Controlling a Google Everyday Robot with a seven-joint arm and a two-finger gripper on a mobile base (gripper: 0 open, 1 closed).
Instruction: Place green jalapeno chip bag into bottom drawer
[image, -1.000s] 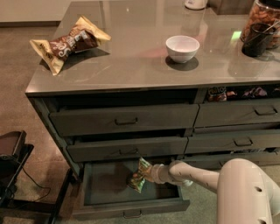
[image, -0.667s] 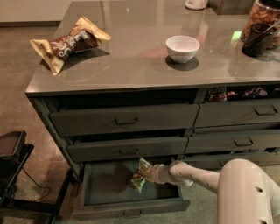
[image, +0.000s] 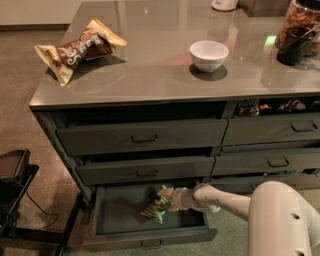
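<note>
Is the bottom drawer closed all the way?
No, the bottom drawer is pulled open, and the green jalapeno chip bag and the gripper are inside it.

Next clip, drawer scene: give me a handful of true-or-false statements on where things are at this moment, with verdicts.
1. The bottom drawer is pulled open. True.
2. The tool hovers above the countertop. False: it reaches into the bottom drawer, right at the green jalapeno chip bag.
3. The white bowl sits inside the open drawer. False: it stands on the countertop.
4. A brown chip bag lies near the countertop's left end. True.
</note>
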